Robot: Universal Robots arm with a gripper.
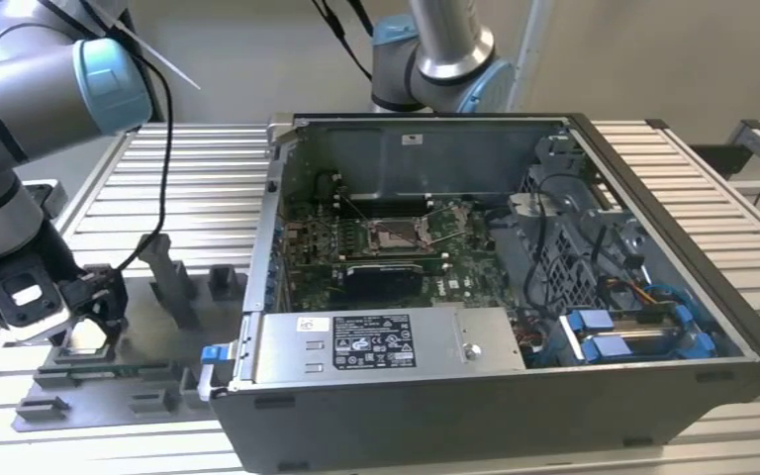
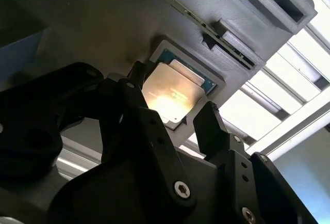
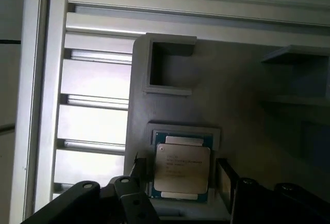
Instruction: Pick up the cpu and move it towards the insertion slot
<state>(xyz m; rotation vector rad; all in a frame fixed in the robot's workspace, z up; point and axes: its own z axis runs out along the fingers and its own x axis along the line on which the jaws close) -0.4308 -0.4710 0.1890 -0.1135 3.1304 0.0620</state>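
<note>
Grey plastic tray (image 3: 237, 110) is cradling the cpu (image 3: 182, 168) in its recess; the pincer (image 2: 171, 96) is straddling it, spread wide. The insertion slot (image 1: 394, 236) is lying inside the computer case (image 1: 394, 153).

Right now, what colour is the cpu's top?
The cpu top is silvery-white; first wrist view shows it best.

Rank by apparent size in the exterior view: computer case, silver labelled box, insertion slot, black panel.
1. computer case
2. silver labelled box, though it sits nearer the camera than the board parts
3. insertion slot and black panel: these look about alike, so they are left unranked
</note>
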